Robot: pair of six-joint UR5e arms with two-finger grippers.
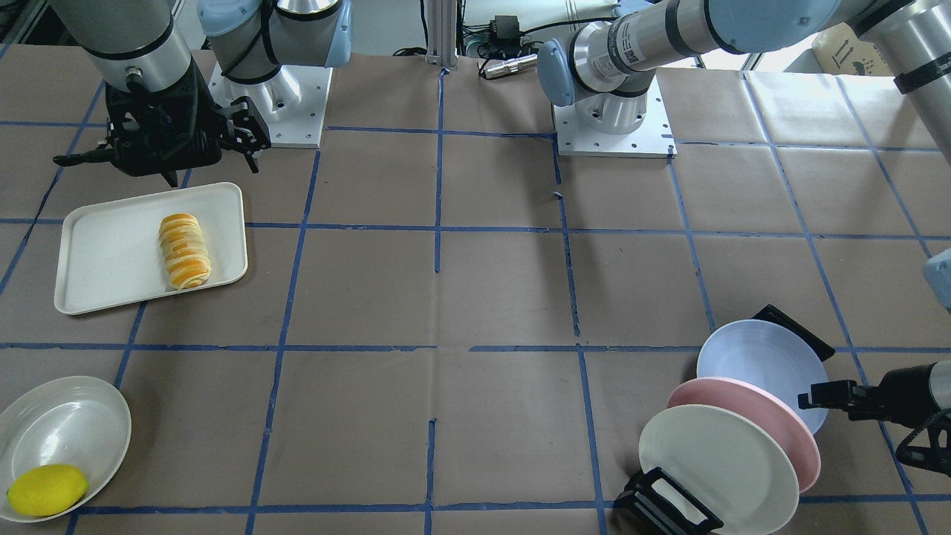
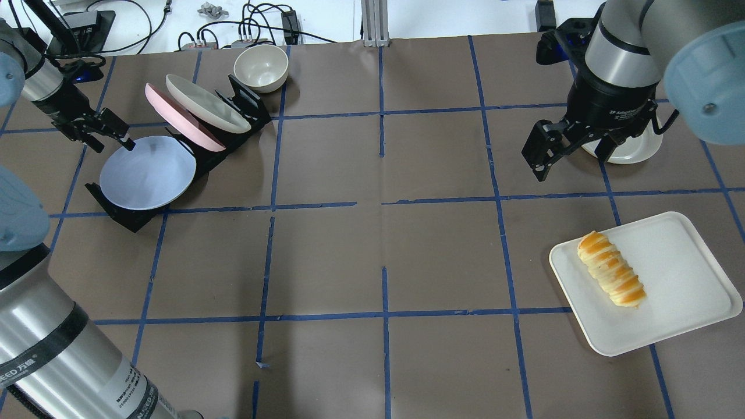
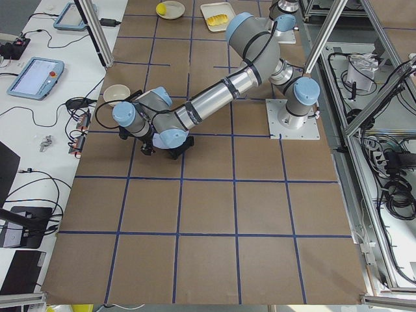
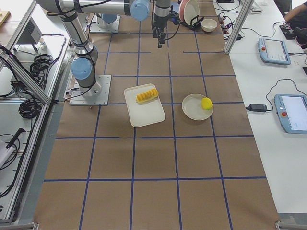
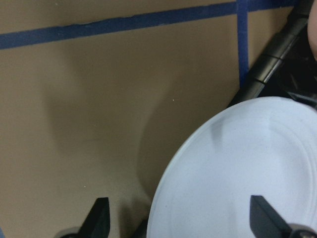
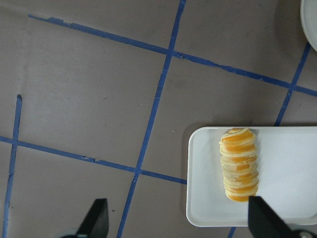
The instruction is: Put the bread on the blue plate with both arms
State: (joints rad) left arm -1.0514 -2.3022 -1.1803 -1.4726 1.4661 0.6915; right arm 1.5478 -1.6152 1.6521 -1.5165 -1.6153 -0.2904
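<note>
The bread (image 1: pixel 184 250) lies on a white tray (image 1: pixel 104 282), and shows in the overhead view (image 2: pixel 611 277) and the right wrist view (image 6: pixel 239 163). My right gripper (image 2: pixel 573 154) hangs open and empty above the table, a little beyond the tray (image 2: pixel 681 291). The blue plate (image 2: pixel 148 173) leans in a black rack (image 2: pixel 122 216) at the far left. My left gripper (image 2: pixel 110 138) is open at the plate's far rim. In the left wrist view the plate (image 5: pixel 242 168) reaches between the two fingertips (image 5: pixel 99 218).
A pink plate (image 2: pixel 174 113) and a cream-white plate (image 2: pixel 206 102) stand in the same rack behind the blue one. A cream bowl (image 2: pixel 261 67) sits beside the rack. A lemon (image 1: pixel 46 489) lies in a white dish (image 1: pixel 67 423) beyond the tray.
</note>
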